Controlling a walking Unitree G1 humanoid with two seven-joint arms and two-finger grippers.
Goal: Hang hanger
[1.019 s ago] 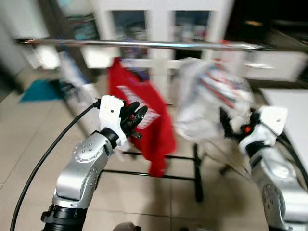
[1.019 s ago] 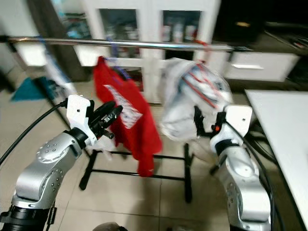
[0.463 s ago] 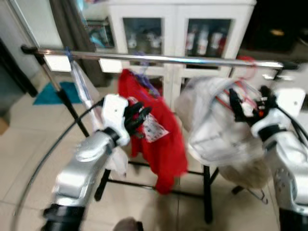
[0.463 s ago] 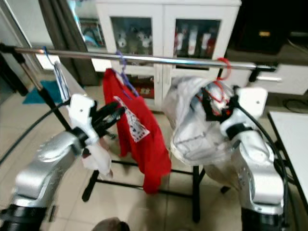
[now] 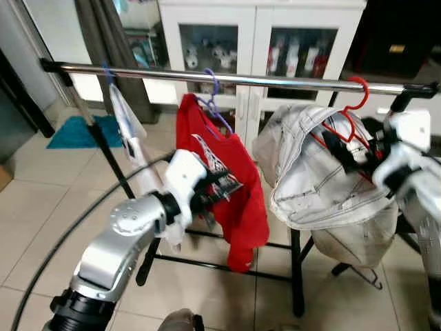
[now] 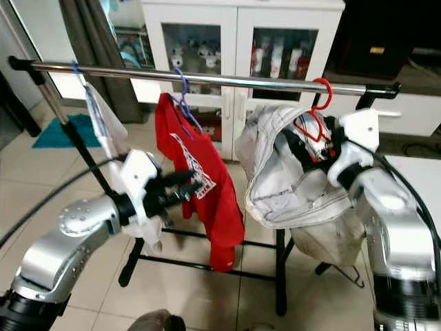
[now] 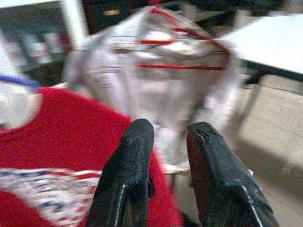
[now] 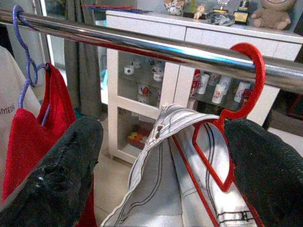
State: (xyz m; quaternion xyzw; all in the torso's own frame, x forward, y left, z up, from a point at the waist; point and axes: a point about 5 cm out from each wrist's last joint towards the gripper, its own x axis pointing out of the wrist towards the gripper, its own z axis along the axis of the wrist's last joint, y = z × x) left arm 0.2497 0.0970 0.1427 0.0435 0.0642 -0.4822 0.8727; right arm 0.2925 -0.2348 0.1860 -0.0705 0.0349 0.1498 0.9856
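A red hanger (image 8: 236, 90) carries a white striped garment (image 5: 324, 179), and its hook rests over the chrome rail (image 5: 275, 81) near the right end. My right gripper (image 8: 161, 132) is open just below the rail. Its black fingers (image 8: 61, 170) are spread wide on either side of the hanger's neck and appear to stand apart from it. My left gripper (image 5: 222, 186) is shut and empty, held in front of the red T-shirt (image 5: 227, 172) lower down.
The red T-shirt hangs from a purple hanger (image 5: 215, 103) mid-rail. A pale garment on a blue hook (image 5: 127, 127) hangs near the left end. Behind stands a white glass-door cabinet (image 5: 262, 41). The rack's black base (image 5: 296, 276) crosses the tiled floor.
The camera has shifted and the blur has cleared. My right gripper rose beside the white garment; its red hook now sits on the rail. My left gripper dropped slightly.
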